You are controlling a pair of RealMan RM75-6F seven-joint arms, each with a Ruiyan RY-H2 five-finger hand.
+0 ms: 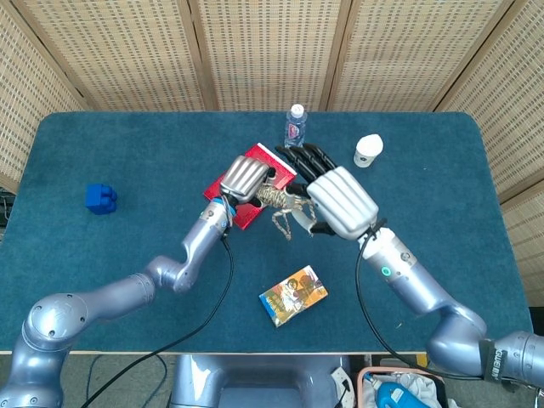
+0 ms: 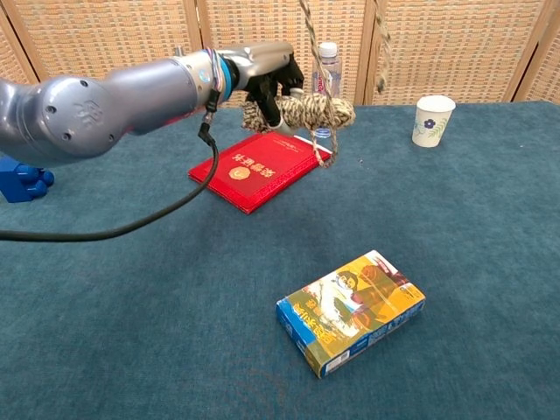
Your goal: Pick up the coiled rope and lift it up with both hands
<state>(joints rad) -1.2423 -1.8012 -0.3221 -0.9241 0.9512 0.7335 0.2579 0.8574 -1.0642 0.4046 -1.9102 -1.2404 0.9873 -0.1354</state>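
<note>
The coiled rope point(image 2: 302, 111) hangs in the air above the red booklet point(image 2: 254, 171), gripped at its left end by my left hand point(image 2: 267, 74). From the coil, one rope strand rises out of the top of the chest view. In the head view my left hand point(image 1: 245, 177) and right hand point(image 1: 337, 201) sit close together with the coil point(image 1: 276, 197) between them. The right hand's fingers point(image 1: 302, 157) are stretched out over the booklet point(image 1: 270, 161). A strand runs under its palm and the loose rope end point(image 1: 286, 224) dangles below. The right hand's grip itself is hidden.
A water bottle point(image 1: 294, 126) stands behind the booklet and a paper cup point(image 1: 368, 150) at the back right. A printed box point(image 1: 293, 295) lies near the front edge, and a blue block point(image 1: 99, 197) sits far left. Wicker screens close off the back.
</note>
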